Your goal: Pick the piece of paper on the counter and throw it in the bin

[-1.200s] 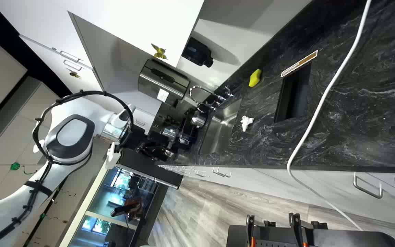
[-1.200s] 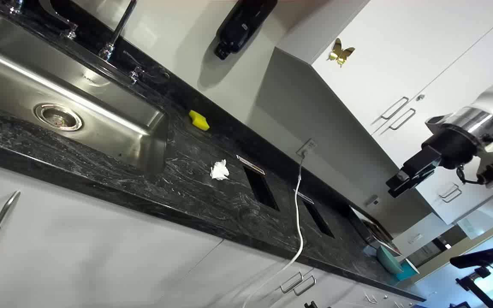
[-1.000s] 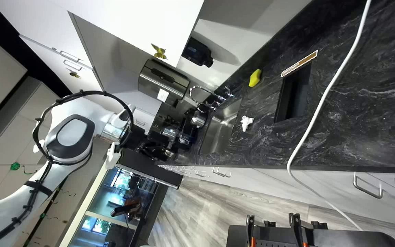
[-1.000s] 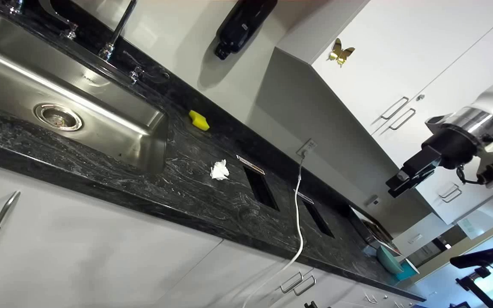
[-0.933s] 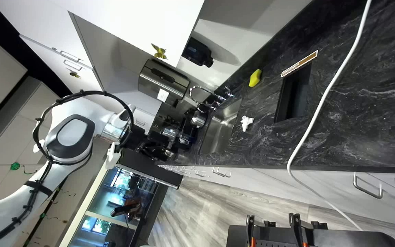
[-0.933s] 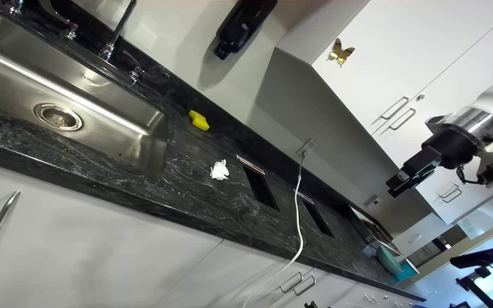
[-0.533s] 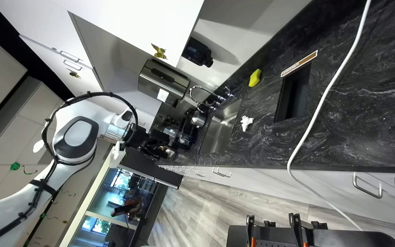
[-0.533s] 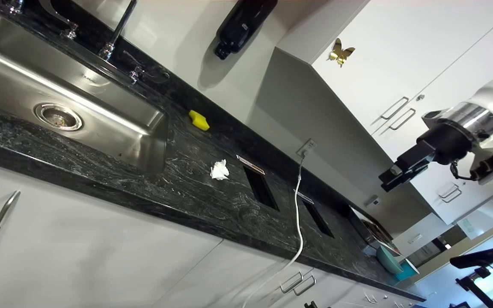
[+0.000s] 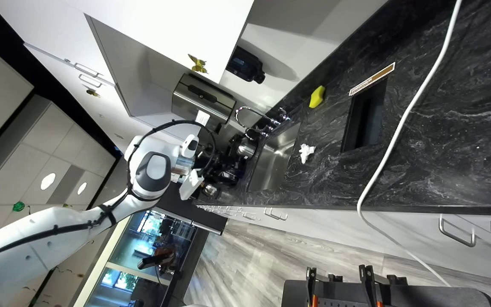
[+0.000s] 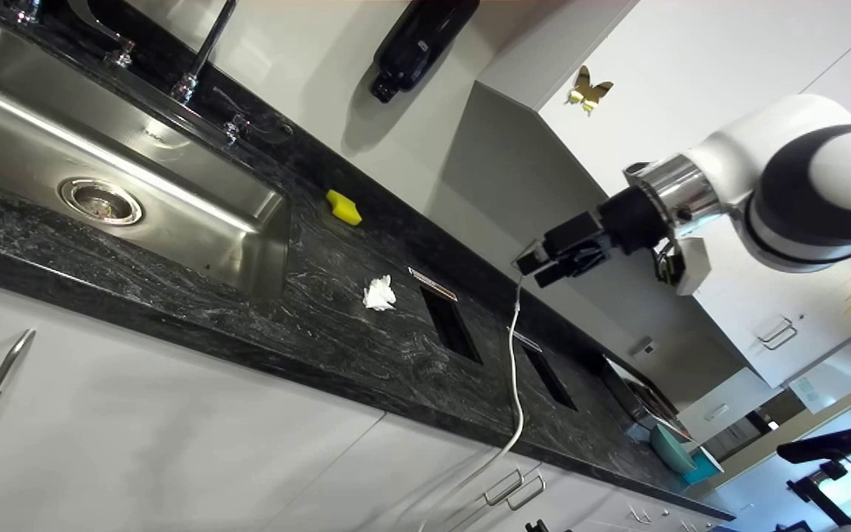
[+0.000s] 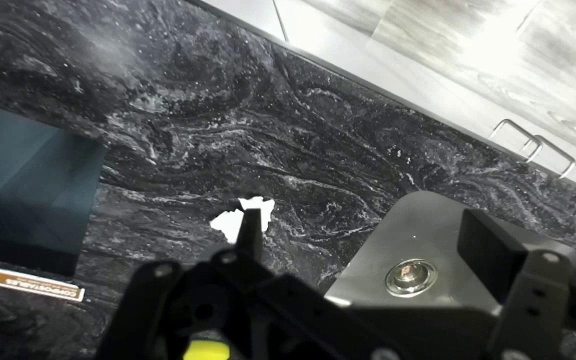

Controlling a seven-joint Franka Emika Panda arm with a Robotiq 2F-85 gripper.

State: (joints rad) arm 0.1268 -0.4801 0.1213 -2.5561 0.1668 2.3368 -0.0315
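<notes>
The crumpled white piece of paper lies on the black veined counter between the sink and a dark rectangular bin opening. My gripper is in the air, well above the counter and apart from the paper. In the wrist view my gripper is open with nothing between its fingers. One fingertip covers part of the paper in that view. The bin opening shows at the left there, with a COMPOSTABLES label.
The steel sink adjoins the paper's area. A yellow sponge lies near the wall. A white cable crosses the counter beyond the bin opening, before another slot. A faucet rises behind the sink.
The arm has swung along the counter: rightward in one picture, leftward towards the paper in another, bringing my gripper nearer the bin openings. The paper has not moved.
</notes>
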